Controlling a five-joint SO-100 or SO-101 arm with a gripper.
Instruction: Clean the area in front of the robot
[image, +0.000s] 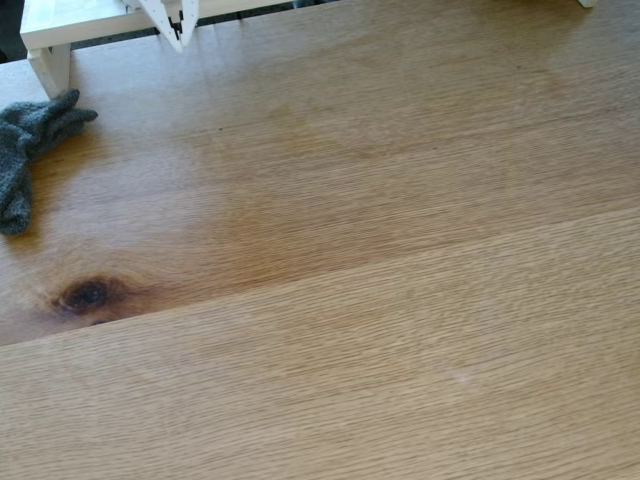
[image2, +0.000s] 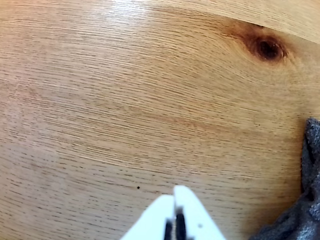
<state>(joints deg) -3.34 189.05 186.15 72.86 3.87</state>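
The light-brown wooden tabletop (image: 380, 300) spreads across the fixed view, with an amber patch and a dark knot (image: 88, 294) at the left. My white gripper (image: 180, 40) points down at the top edge, its two fingers pressed together and holding nothing. In the wrist view the gripper (image2: 175, 192) rises from the bottom edge, shut, hovering over bare wood (image2: 125, 110). The knot (image2: 268, 48) appears at the upper right there. A dark grey cloth (image: 28, 150) lies crumpled at the table's left edge, and the cloth (image2: 300, 205) sits just right of the gripper in the wrist view.
A white shelf-like frame (image: 60, 30) stands at the top left of the fixed view, one leg (image: 50, 70) resting on the table just above the cloth. A small dark speck (image2: 138, 188) marks the wood left of the fingertips.
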